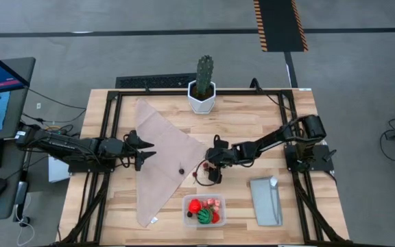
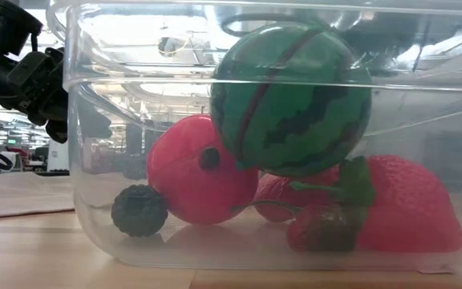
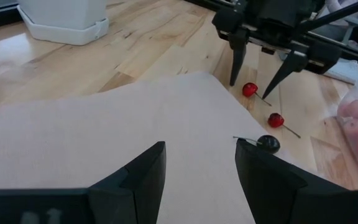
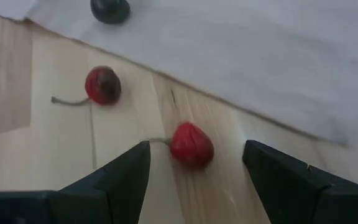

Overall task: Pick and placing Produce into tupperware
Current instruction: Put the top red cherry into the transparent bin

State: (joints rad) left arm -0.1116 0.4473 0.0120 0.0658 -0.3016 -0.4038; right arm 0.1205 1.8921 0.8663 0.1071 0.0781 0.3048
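Right gripper [image 4: 194, 171] was spread wide over the bare wood, gripping nothing. One red cherry [image 4: 191, 144] sat between its two dark fingers [image 4: 120, 180], nearer the middle of the gap than either tip, not touching them. A second red cherry [image 4: 103, 85] with a thin stem lay just beyond the fingertips, off to one side. A dark cherry [image 4: 110, 9] rested farther out still, on the edge of the beige cloth [image 4: 241, 56]. In the left wrist view those same fingers pointed down as two tapered black prongs, both red cherries near their tips.

Left gripper [image 3: 201, 168] was also released, empty, low over the cloth, with the dark cherry just past one fingertip and well apart from the right arm's pair.

Tupperware [image 1: 204, 210] sat on the table on the near side of the right gripper, clear of its fingers. It was a clear, thin-walled plastic tub with rounded corners. Inside it: a glossy green striped ball [image 2: 291, 96] on top, a smooth round red fruit [image 2: 195, 181], a bumpy dark berry [image 2: 139, 210], and strawberries [image 2: 399, 209] with green leaves.

Cloth was matte, lying flat in a rough triangle. Tabletop [image 1: 252, 120] was pale wood planks. A ribbed green cactus [image 1: 204, 72] stood in a white faceted pot [image 1: 201, 98]. A flat grey-blue lid [image 1: 266, 200] lay beside the tub.
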